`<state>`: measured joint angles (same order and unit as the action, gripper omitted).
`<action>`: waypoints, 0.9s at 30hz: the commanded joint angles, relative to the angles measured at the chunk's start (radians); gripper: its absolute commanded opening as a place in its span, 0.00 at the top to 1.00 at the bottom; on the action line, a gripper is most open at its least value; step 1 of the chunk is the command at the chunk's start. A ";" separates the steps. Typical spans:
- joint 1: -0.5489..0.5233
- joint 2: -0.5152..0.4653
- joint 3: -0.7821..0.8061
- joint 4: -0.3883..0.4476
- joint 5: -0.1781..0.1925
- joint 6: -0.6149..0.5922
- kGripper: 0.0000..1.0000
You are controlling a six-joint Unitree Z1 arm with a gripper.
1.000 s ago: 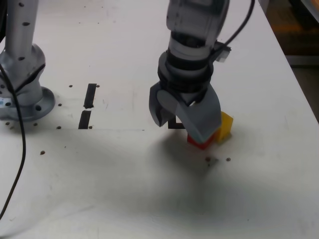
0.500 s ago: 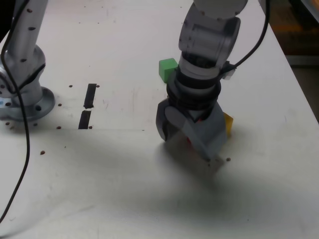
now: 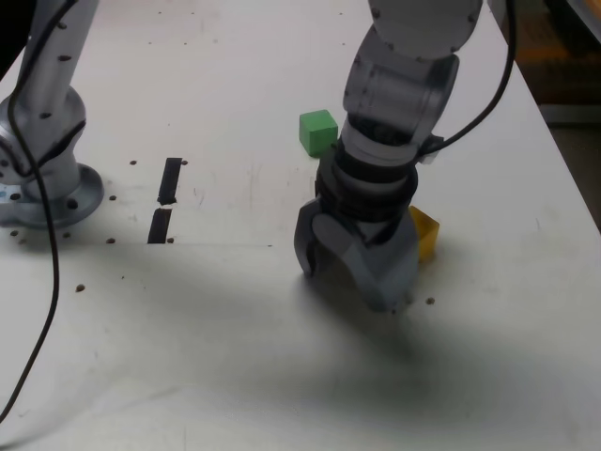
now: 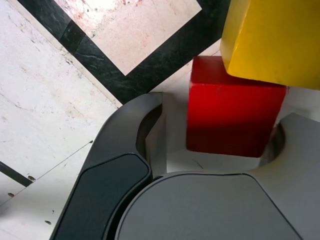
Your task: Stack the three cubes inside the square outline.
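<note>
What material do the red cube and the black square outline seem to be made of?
Red cube: probably painted wood or plastic; matte, even colour, sharp edges, no gloss. Black outline: looks like tape stuck flat on the table; straight bands, scuffed, worn surface.

white table: cubes, tape strips
</note>
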<state>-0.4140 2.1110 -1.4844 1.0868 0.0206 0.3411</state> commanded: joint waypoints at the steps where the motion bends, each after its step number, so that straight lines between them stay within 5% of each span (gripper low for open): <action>1: -0.002 0.010 -0.004 0.003 0.002 -0.002 0.32; 15: -0.002 0.044 -0.025 0.005 0.016 -0.024 0.70; 27: -0.018 -0.026 -0.006 0.065 0.050 -0.114 0.74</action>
<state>-0.4309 2.1120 -1.4883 1.1413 0.0673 0.2336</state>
